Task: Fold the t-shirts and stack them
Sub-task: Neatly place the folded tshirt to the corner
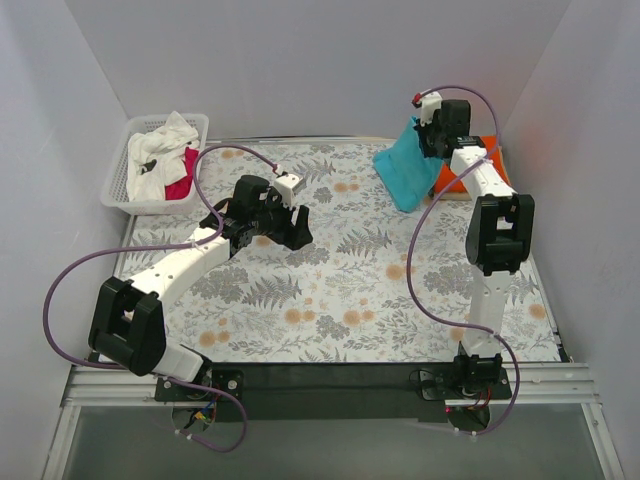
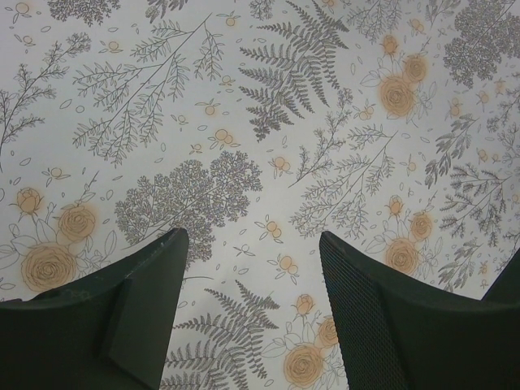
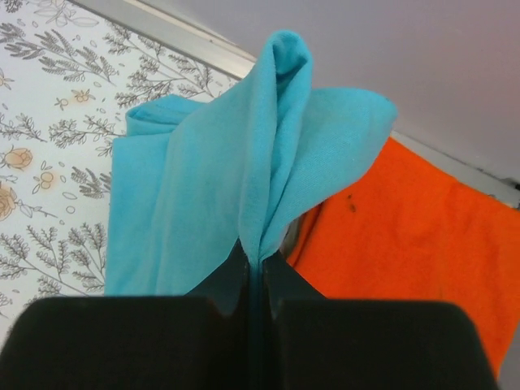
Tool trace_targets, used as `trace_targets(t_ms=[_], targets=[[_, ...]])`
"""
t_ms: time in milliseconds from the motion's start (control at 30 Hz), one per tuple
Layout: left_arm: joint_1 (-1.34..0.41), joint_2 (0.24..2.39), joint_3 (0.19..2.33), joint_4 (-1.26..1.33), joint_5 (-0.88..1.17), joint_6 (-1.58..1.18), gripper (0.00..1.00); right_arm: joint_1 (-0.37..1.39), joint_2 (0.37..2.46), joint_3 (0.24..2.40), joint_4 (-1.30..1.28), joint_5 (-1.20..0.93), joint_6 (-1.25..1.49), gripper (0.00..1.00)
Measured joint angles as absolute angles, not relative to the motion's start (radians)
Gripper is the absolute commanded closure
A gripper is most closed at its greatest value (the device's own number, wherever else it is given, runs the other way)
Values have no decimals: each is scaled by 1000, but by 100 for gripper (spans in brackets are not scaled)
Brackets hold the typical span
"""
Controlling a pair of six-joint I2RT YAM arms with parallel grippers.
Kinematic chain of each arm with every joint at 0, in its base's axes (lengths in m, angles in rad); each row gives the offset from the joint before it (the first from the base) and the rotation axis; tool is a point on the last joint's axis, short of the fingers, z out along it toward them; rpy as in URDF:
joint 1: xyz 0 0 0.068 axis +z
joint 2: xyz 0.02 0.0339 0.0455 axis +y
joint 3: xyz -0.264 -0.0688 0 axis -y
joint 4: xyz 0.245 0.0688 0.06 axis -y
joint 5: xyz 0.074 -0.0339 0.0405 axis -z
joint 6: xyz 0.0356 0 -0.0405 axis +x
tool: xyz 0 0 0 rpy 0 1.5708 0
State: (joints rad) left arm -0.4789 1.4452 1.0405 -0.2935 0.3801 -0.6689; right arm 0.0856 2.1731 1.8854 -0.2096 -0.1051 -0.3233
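A robot test cell in a lab, not a home; plain white panels (image 1: 300,60) wall in the table (image 1: 340,300) on its left, far and right sides, like a booth; two white-and-black machines, the left arm (image 1: 180,265) and the right arm (image 1: 490,230), are bolted to a black plate (image 1: 330,380) on a bare aluminium rail (image 1: 570,385) at the near edge; purple cables (image 1: 44,315) loop loose from them; the fern-and-flower printed cloth (image 2: 260,97) covering the table is the only homely touch; a white lattice basket (image 1: 115,180) of crumpled laundry at the far left, and a teal t-shirt (image 1: 405,170) and an orange t-shirt (image 1: 448,182) at the far right, read as test props.
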Motion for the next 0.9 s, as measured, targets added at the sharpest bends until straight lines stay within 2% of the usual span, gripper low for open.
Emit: trace_targets(t_ms=[267, 900], targets=[[-479, 1446, 1040, -297, 379, -664, 39, 63, 2204, 1985, -231, -103, -378, 99], [-479, 1451, 1041, -308, 379, -661, 39, 27, 2202, 2074, -281, -127, -377, 99]])
